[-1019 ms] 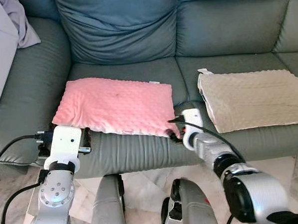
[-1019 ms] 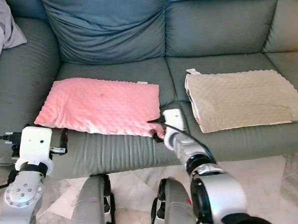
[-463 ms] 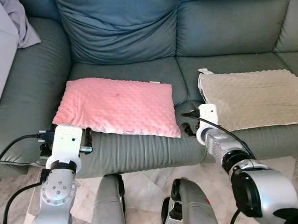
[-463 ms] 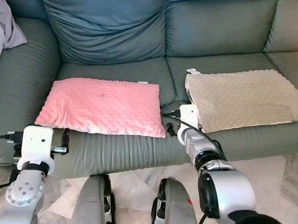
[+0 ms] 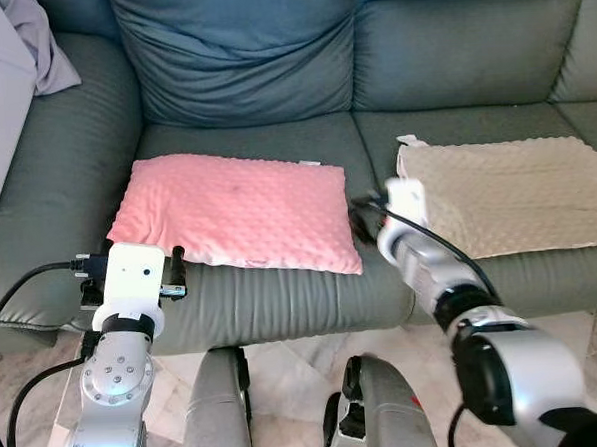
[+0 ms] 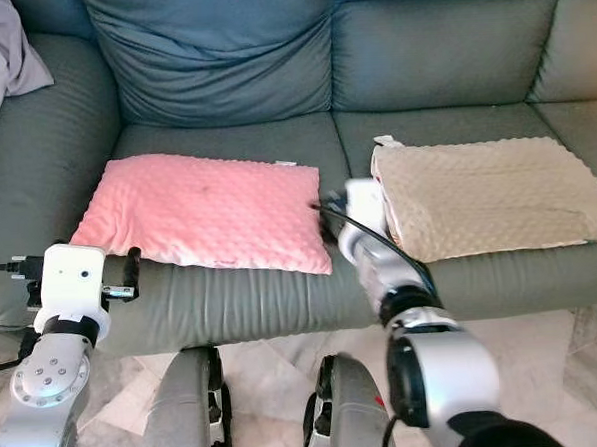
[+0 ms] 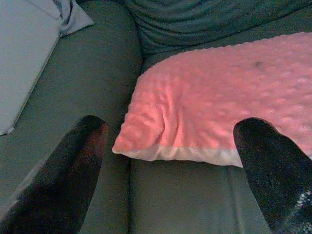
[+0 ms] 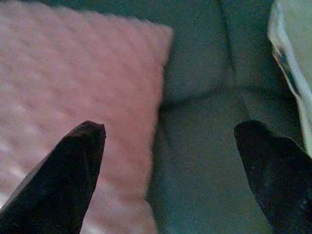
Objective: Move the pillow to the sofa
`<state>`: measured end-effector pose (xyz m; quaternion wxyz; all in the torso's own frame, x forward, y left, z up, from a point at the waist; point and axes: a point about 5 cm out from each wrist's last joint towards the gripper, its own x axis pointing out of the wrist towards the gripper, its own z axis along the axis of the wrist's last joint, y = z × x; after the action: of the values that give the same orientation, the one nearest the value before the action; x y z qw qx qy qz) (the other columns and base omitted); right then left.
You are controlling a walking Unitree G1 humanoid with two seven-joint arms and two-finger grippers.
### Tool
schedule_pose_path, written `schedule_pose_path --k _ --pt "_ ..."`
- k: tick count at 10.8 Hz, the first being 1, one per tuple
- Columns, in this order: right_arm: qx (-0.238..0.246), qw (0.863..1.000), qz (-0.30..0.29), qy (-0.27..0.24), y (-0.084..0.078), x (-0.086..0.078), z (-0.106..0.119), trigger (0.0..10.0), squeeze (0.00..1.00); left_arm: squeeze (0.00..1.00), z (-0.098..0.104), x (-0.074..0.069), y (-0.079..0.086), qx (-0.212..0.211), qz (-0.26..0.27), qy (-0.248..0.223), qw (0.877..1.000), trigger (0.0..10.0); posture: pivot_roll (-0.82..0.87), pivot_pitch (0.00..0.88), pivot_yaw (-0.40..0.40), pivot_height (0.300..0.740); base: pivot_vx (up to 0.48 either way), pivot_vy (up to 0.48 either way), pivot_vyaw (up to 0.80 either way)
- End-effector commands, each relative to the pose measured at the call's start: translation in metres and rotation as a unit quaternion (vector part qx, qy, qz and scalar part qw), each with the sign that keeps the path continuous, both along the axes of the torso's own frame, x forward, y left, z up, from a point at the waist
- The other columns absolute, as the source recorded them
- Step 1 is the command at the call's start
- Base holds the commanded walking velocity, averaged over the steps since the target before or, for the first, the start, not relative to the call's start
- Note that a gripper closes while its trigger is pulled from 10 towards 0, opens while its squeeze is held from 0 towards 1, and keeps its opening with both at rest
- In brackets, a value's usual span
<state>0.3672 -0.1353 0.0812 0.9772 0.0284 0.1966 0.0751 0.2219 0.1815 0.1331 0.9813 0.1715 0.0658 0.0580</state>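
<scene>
Right claw (image 5: 363, 218) lifted between pink pillow (image 5: 233, 209) and beige pillow (image 5: 507, 195).

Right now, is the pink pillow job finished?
Nearly. The pink pillow already lies flat on the sofa seat, beside a beige pillow. Nothing is in hand: the left gripper and right gripper are open. What looks left is pulling the arms away.
</scene>
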Motion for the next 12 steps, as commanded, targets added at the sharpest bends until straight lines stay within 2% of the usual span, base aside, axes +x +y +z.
schedule_pose_path --k 1,2,3,4,5,7,8,9,11,12 --pt "-0.003 1.000 0.014 -0.008 0.003 -0.003 -0.002 10.0 1.00 0.00 0.000 -0.003 -0.001 -0.001 -0.001 0.005 1.000 10.0 0.18 0.240 -0.052 0.651 0.000 0.000 0.00" --pt "0.016 0.998 0.048 -0.028 0.013 -0.004 0.001 10.0 1.00 0.00 -0.001 -0.002 -0.003 -0.004 -0.005 0.006 1.000 10.0 0.17 0.242 -0.049 0.651 0.000 0.000 0.00" --pt "0.029 0.997 0.076 -0.006 0.019 -0.008 -0.007 10.0 0.86 0.00 -0.001 -0.004 -0.005 -0.005 -0.008 0.009 1.000 10.0 0.18 0.250 -0.046 0.651 0.000 0.000 0.00" --pt "0.027 0.995 0.092 0.021 0.021 -0.014 -0.016 10.0 0.76 0.00 -0.001 -0.008 -0.005 -0.006 -0.012 0.015 1.000 10.0 0.19 0.266 -0.045 0.651 0.000 0.000 0.00" --pt "0.013 0.995 0.097 0.024 0.018 -0.017 -0.020 10.0 0.60 0.00 -0.001 -0.015 -0.003 -0.006 -0.015 0.020 1.000 10.0 0.20 0.282 -0.041 0.651 0.000 0.000 0.00" --pt "0.012 0.996 0.087 0.028 0.012 -0.021 -0.027 10.0 0.48 0.00 -0.002 -0.021 -0.005 -0.010 -0.021 0.031 0.999 10.0 0.20 0.304 -0.036 0.641 0.000 0.000 0.00" --pt "0.009 0.996 0.086 0.032 0.011 -0.023 -0.030 10.0 0.47 0.00 -0.002 -0.023 -0.007 -0.012 -0.024 0.036 0.999 10.0 0.20 0.315 -0.031 0.626 0.000 0.000 0.00" --pt "0.006 0.996 0.085 0.038 0.009 -0.025 -0.034 10.0 0.00 0.00 -0.002 -0.025 -0.009 -0.014 -0.029 0.040 0.999 10.0 0.20 0.321 -0.027 0.616 0.000 0.000 0.00" --pt "-0.007 0.996 0.071 0.047 -0.002 -0.028 -0.039 10.0 0.00 0.00 -0.002 -0.027 -0.007 -0.013 -0.030 0.045 0.998 10.0 0.20 0.323 -0.026 0.616 0.000 0.000 0.00" --pt "-0.017 0.997 0.051 0.061 -0.013 -0.030 -0.042 10.0 0.00 0.00 -0.002 -0.027 -0.006 -0.012 -0.028 0.049 0.998 10.0 0.20 0.325 -0.025 0.616 0.000 0.000 0.00"
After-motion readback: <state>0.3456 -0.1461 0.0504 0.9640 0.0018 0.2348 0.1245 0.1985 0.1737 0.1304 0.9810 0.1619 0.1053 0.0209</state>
